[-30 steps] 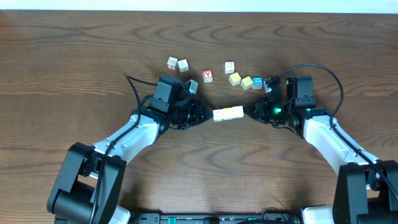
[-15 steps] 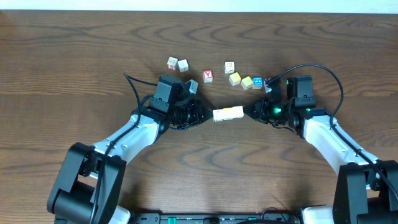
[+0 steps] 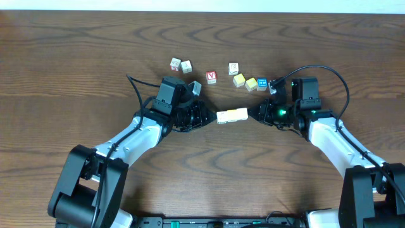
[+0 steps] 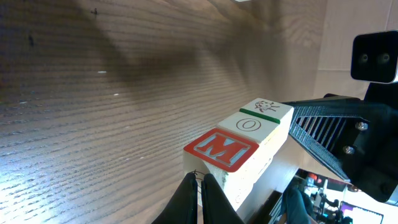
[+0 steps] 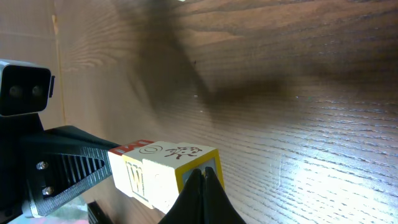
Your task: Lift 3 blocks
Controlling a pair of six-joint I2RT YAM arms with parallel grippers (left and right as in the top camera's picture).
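Change: none seen; the three blocks (image 3: 232, 115) and both arms sit as they did half a second ago.
Left gripper (image 3: 212, 118): fingers closed together, tip pressed on one end of the row.
Right gripper (image 3: 252, 114): closed likewise, tip against the opposite end.
Blocks: end to end, pinched between the tips, off the bench (image 3: 76, 57).

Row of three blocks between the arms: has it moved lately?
No. The row of three blocks keeps its place below the red-faced cube.

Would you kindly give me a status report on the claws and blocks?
Both shut: left claw, right claw pressing three-block row end to end. Behind it loose cubes, nothing blocking.
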